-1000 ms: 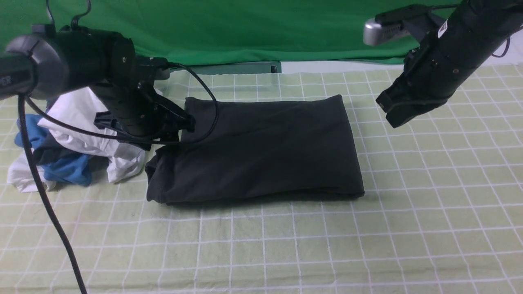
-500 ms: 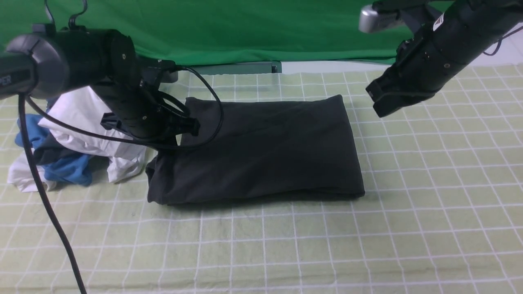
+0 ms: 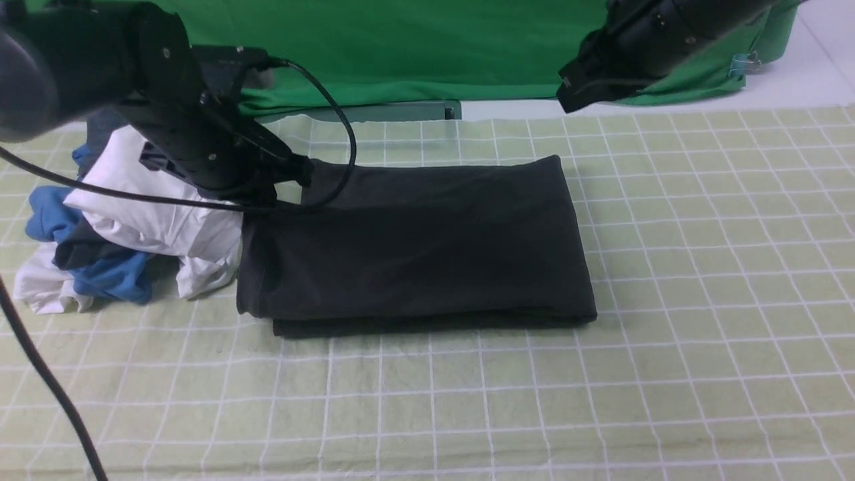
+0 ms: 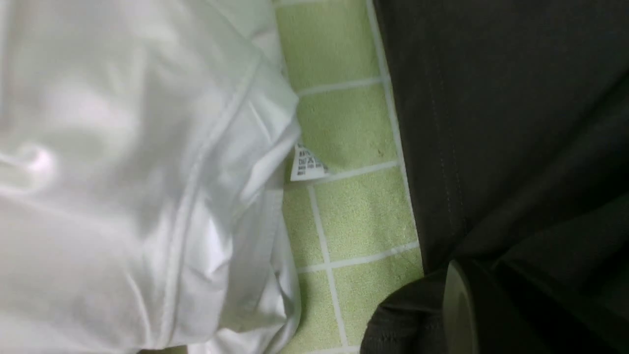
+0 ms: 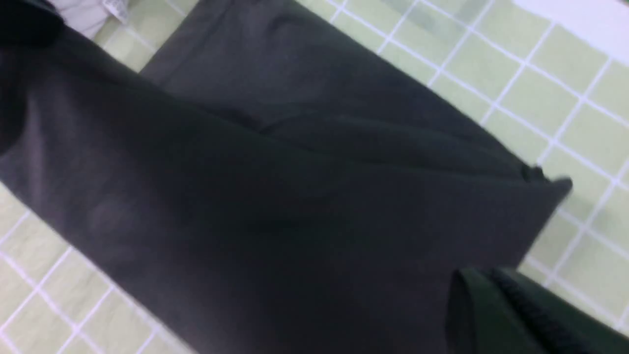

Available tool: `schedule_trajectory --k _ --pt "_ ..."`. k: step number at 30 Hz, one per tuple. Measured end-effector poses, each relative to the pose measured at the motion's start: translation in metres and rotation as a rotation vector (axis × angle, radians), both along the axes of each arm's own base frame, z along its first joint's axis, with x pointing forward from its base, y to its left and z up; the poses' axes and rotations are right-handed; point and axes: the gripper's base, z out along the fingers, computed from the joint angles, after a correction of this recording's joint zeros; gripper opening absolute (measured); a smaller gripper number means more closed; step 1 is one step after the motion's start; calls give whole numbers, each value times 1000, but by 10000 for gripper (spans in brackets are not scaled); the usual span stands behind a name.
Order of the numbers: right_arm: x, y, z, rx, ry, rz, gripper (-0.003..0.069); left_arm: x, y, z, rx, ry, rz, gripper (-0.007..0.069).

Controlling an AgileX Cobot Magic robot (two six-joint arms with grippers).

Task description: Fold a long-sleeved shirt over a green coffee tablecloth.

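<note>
Pinching shirt edge with clenched left gripper to fold it over tablecloth; right gripper kept clear, nearly shut, whether opening or closing untellable.

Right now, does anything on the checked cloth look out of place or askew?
The black shirt is folded unevenly: at its near left corner a lower layer pokes out under the top one. A heap of clothes crowds its left edge.
</note>
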Motion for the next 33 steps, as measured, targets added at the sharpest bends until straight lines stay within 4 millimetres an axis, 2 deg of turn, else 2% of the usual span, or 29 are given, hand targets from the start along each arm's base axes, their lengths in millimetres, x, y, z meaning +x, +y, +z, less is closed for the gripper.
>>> schedule_trajectory --k 2,7,9,13,16,27,30,33 --pt "6 10 -5 -9 -5 37 113 0 0 1 0 -3 0 24" --pt "20 43 -35 -48 -13 160 269 0 0 1 3 -3 -1 24" --pt "23 58 -52 -68 -11 221 337 0 0 1 4 -3 -1 24" --pt "28 79 -86 -114 -13 335 400 0 0 1 4 -3 -1 24" --pt "29 91 -103 -138 -41 395 427 0 0 1 4 -3 -1 24" --pt "29 116 -120 -164 -164 485 457 0 0 1 3 -3 -1 24" --pt "29 118 -128 -169 -158 494 449 0 0 1 2 -3 0 24" --pt "29 119 -131 -172 -156 499 390 0 0 1 0 -2 1 24"
